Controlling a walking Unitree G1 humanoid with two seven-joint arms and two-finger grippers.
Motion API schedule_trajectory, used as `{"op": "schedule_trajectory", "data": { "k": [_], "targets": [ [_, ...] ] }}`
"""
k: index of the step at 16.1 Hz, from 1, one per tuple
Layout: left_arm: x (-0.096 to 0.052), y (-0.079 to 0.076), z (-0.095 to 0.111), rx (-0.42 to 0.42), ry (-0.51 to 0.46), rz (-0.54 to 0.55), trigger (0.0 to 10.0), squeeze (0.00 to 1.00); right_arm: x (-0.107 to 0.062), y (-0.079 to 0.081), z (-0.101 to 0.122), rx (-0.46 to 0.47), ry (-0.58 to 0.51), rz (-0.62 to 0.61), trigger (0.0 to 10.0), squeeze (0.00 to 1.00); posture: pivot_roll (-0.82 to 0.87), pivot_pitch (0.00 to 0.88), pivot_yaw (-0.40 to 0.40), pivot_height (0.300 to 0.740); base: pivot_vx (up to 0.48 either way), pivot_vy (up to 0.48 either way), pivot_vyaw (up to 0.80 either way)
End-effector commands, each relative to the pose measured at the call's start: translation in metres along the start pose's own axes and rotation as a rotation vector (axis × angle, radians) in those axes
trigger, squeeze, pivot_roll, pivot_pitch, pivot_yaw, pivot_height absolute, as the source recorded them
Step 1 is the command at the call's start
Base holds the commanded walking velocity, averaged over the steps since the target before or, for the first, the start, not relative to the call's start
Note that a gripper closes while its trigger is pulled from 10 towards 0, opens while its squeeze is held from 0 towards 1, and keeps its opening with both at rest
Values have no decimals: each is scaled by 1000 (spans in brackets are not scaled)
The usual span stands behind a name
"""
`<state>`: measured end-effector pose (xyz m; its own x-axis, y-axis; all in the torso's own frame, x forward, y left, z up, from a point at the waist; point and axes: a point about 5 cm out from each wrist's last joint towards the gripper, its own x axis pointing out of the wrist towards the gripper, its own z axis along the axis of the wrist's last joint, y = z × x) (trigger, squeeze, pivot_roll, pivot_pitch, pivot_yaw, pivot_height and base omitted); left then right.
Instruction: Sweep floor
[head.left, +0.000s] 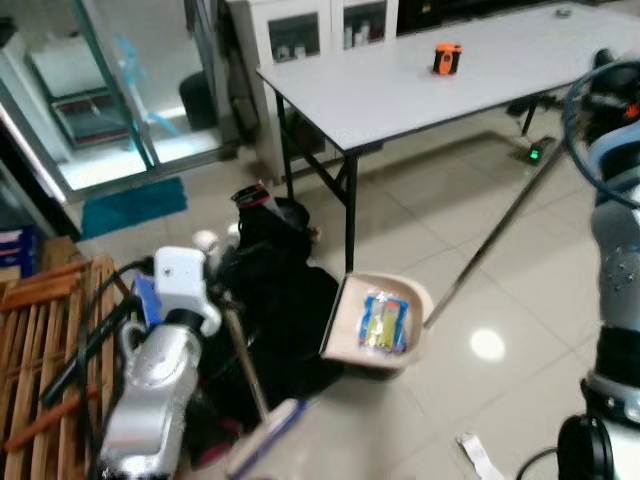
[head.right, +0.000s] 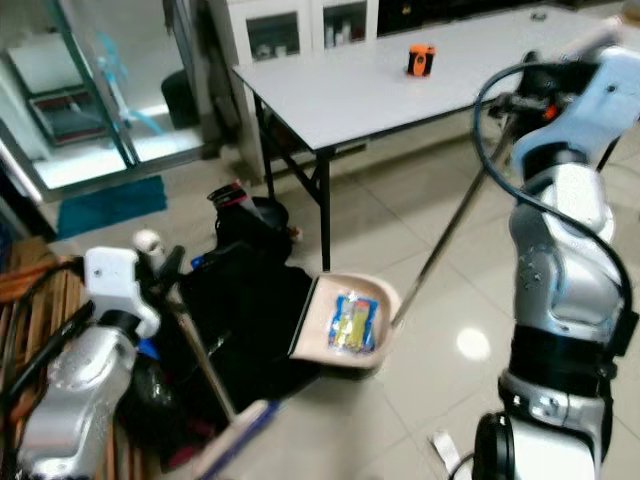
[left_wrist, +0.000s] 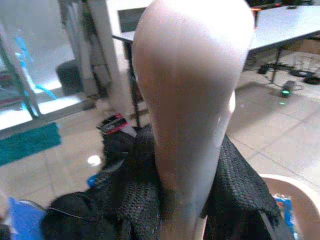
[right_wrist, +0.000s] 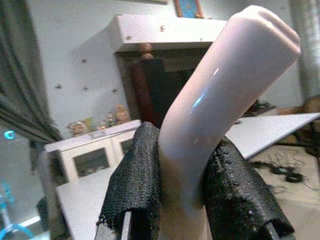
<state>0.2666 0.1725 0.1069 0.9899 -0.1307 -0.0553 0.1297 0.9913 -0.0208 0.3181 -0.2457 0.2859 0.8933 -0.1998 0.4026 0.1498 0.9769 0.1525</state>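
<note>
Pale glossy floor tiles (head.left: 520, 260) run under a long white table with black legs (head.left: 400, 85), and a heap of black bags (head.left: 280, 300) lies near a slatted wooden rack (head.left: 40, 330). Judging by the layout, the step in hand is the collecting stage of the sweep: a beige plastic dustpan on a long metal pole (head.left: 378, 322) is held tilted above the tiles beside the bags, already holding a yellow and blue wrapper (head.left: 385, 322). The right gripper (right_wrist: 185, 200) is clamped on the pale curved handle at the top of that pole, its black padded fingers (right_wrist: 135, 185) pressed against both sides. The left gripper (left_wrist: 190, 210) is likewise closed around the pale rounded grip of a thin-handled broom (head.left: 245, 375), whose light-coloured head (head.left: 265, 435) rests low on the floor in front of the robot. A white scrap of paper (head.left: 480, 455) lies on the tiles near the robot's right side, well apart from the pan. The next move probably calls for drawing the broom head behind that scrap and bringing the pan's open mouth round to face it, setting the pan's lip flat on the tile so the wrapper stays inside.
</note>
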Motion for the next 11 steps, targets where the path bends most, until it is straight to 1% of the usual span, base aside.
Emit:
{"op": "schedule_trajectory", "data": {
  "k": [1,6,11],
  "targets": [
    [0,6,10,16,-30,17,10000,0,2,10,10,19,-52,33,10000,0,35,0,60,740,0,0,0],
    [-2,6,10,12,-23,23,10000,0,3,11,8,14,-52,30,10000,0,38,0,58,740,0,0,0],
    [-3,8,11,39,-19,30,10000,0,8,12,9,9,-61,23,10000,0,43,0,55,740,0,0,0]
  ]
}}
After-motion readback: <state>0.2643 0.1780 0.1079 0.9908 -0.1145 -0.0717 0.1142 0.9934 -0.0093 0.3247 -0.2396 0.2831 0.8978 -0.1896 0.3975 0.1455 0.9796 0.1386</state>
